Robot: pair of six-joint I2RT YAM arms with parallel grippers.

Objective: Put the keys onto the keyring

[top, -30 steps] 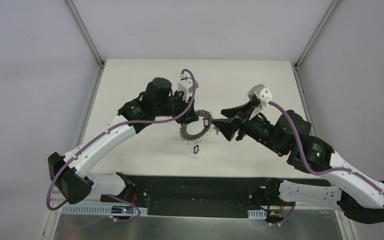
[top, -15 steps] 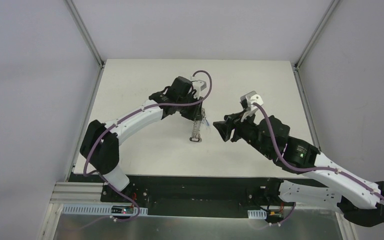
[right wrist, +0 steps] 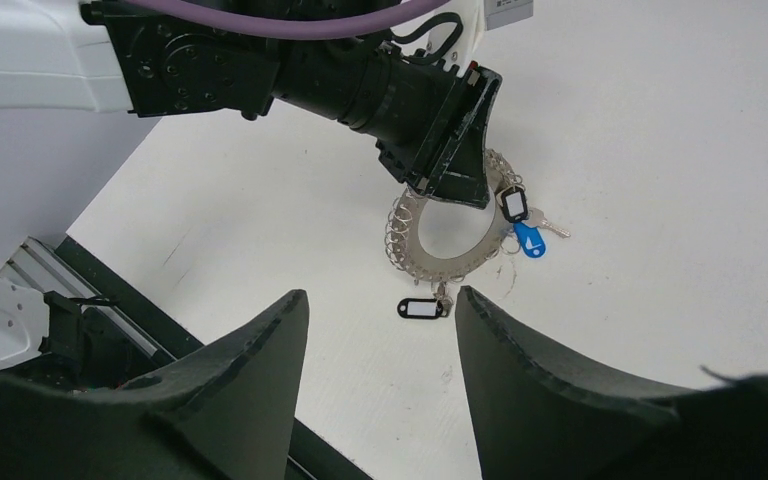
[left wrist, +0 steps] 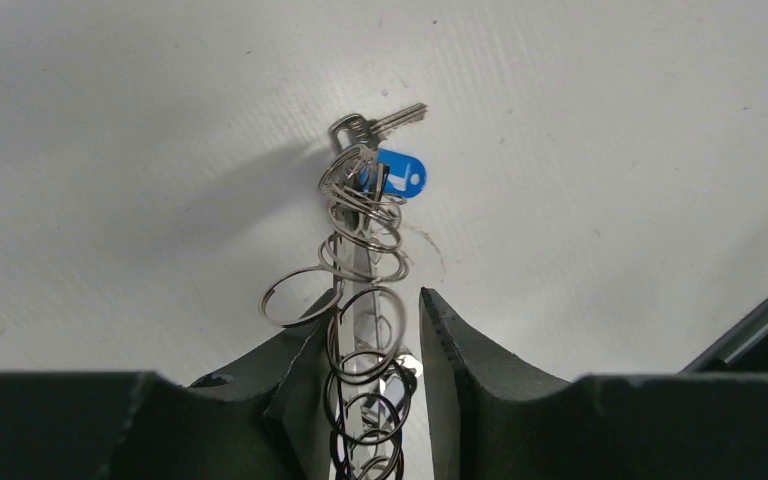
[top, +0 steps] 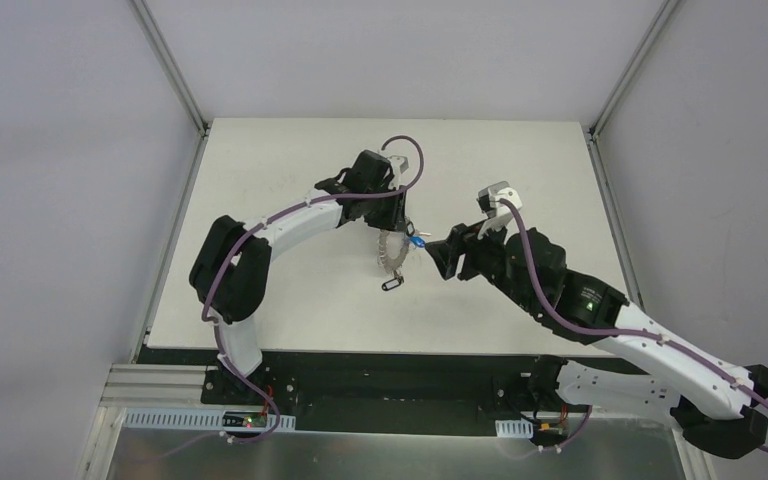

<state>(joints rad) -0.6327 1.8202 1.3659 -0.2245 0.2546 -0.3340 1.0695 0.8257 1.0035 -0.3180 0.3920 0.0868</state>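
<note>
The grey keyring [top: 390,256] stands tilted on edge on the white table, its low rim near the surface. My left gripper [top: 392,226] is partly open around its upper rim; in the left wrist view the ring [left wrist: 358,300] runs edge-on between the jaws [left wrist: 375,330]. A silver key [left wrist: 392,120] with a blue tag [left wrist: 400,172] hangs on a wire loop at the far rim. The right wrist view shows the ring [right wrist: 442,256], the blue tag [right wrist: 528,240], one black tag [right wrist: 512,203] at the rim and another black tag [right wrist: 420,308] on the table below it. My right gripper [right wrist: 380,295] is open and empty, just right of the ring.
The black rail [top: 380,375] with the arm bases runs along the table's near edge. Metal frame posts [top: 170,70] stand at the table's back corners. The left arm's forearm [top: 300,215] reaches across the left middle of the table.
My left arm has swung further in and turned the ring from edge-on to tilted, so its face and the blue tag show. My right gripper has edged slightly toward it.
</note>
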